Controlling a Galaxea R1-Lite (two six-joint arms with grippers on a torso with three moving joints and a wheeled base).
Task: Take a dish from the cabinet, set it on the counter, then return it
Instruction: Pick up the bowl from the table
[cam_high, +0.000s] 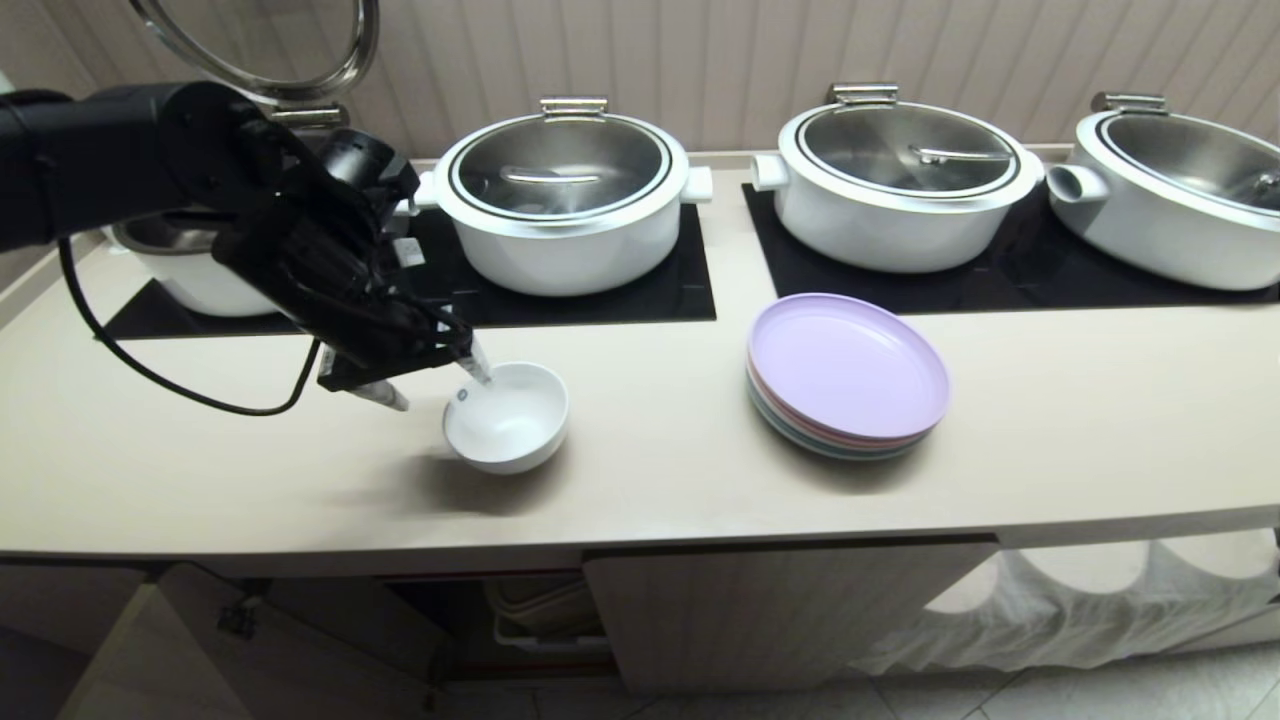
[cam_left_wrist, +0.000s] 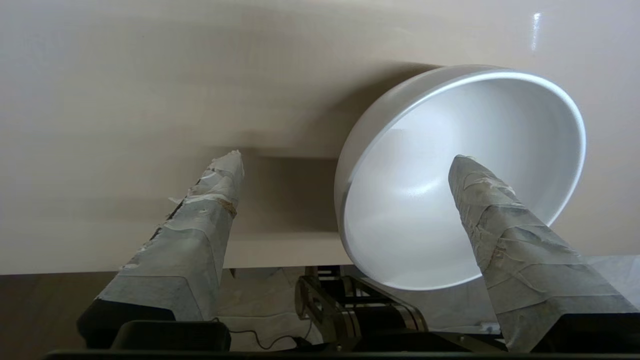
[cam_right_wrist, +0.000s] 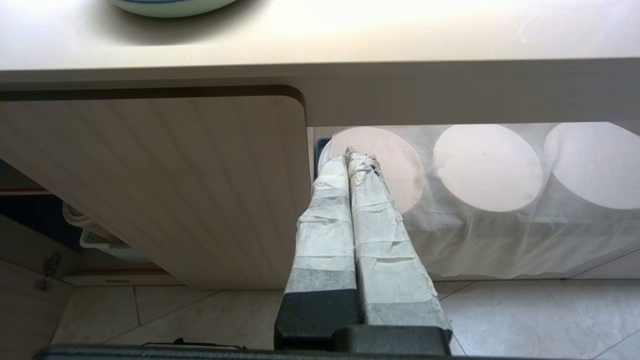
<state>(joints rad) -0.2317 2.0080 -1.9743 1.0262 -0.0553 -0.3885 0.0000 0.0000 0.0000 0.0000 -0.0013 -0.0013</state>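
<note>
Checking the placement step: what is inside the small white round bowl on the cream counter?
The small white round bowl holds no contents; only one taped fingertip of the open left gripper reaches inside. The other stays outside over the cream counter. The floor behind that finger is covered.

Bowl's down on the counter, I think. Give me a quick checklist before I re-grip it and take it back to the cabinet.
1. Dish on the counter, clear of the edge: ok.
2. Dish sitting level: ok, it looks level in both views.
3. Left gripper released: ok, jaws open, one finger inside the bowl, one outside its rim.
4. Stacked pastel plates apart from the dish: ok.
5. Cabinet door open below: ok; free shelf space cannot tell.
6. Right gripper parked low by the cabinet front, jaws shut: ok.
</note>
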